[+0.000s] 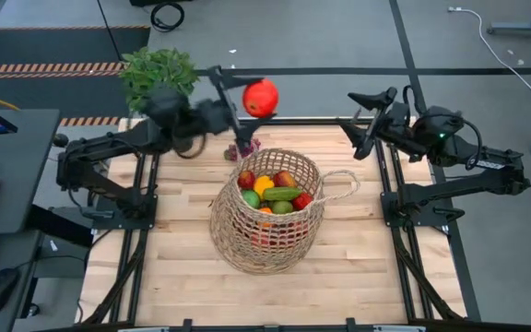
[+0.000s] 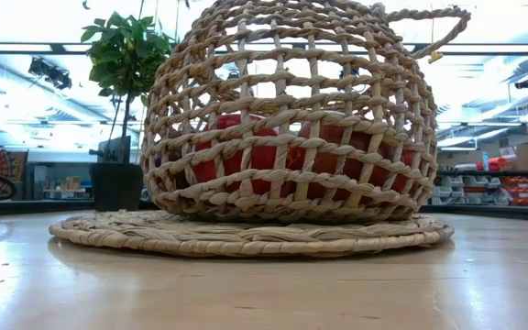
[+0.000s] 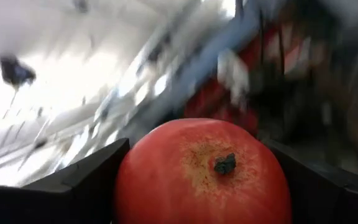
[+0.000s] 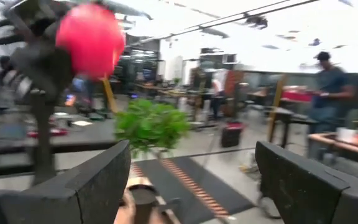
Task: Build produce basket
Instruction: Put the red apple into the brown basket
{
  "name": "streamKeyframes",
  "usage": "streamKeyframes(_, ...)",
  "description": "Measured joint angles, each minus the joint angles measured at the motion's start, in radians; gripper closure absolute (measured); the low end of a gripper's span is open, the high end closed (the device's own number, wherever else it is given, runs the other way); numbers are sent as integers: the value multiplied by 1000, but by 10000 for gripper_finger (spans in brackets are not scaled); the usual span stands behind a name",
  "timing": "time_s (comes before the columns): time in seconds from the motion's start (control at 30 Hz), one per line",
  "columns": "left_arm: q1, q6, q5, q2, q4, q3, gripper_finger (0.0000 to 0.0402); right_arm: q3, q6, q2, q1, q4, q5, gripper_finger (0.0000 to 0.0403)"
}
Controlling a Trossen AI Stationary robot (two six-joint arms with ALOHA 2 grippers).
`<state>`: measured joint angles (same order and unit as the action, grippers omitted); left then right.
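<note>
Your table [image 1: 182, 258] is pale butcher-block wood on a grey floor with striped hazard tape at upper left; the low view shows ceiling light strips and shelving, and a person [image 4: 332, 84] stands in the room at right of the right wrist view. No writing is readable. The basket [image 1: 267, 214] sits centre frame on a round woven mat [image 2: 246, 234], mouth up, loop handle [image 1: 339, 184] toward the right, holding mixed produce [image 1: 275, 191]. Your left gripper [image 1: 238, 95], upper centre beside the potted plant [image 1: 158, 74], grips a red apple [image 1: 261, 97], stem end toward its wrist camera. Your right gripper [image 1: 358, 115], upper right, waits with fingers spread.
</note>
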<state>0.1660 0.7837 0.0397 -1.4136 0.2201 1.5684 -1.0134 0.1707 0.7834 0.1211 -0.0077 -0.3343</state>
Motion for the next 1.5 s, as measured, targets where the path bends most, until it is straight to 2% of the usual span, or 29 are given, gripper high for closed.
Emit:
streamKeyframes(0.1, -32, 120, 161, -27, -124, 0, 51, 0, 19, 0, 0, 29, -60, 54)
streamKeyframes(0.17, -55, 191, 231, -50, -190, 0, 51, 0, 24, -1, 0, 43, -97, 54)
streamKeyframes(0.3, -115, 279, 281, -98, -287, 0, 51, 0, 43, -1, 0, 63, -147, 54)
streamKeyframes(0.43, -174, 286, 293, -151, -308, -1, 51, 0, 49, -1, 0, 60, -151, 54)
streamKeyframes(0.6, -219, 287, 467, -232, -286, 5, 51, 0, 6, -1, 0, 60, -151, 54)
streamKeyframes(0.77, -233, 293, 659, -347, -292, 138, 51, 0, -21, -1, 0, 65, -142, 54)
streamKeyframes(0.87, -231, 220, 738, -423, -419, 275, 51, 0, -22, -1, -1, 67, -140, 54)
streamKeyframes(0.97, -225, 135, 742, -495, -636, 379, 51, 0, -46, -1, -1, 67, -140, 54)
streamKeyframes(1.07, -225, 47, 728, -532, -783, 426, 51, 0, -82, -1, -2, 67, -139, 54)
streamKeyframes(1.3, -228, -137, 542, -577, -1016, 404, 51, 0, -153, -1, -2, 57, -136, 54)
streamKeyframes(1.5, -221, -344, 471, -615, -1207, 402, 51, 0, -153, -1, -4, 57, -105, 54)
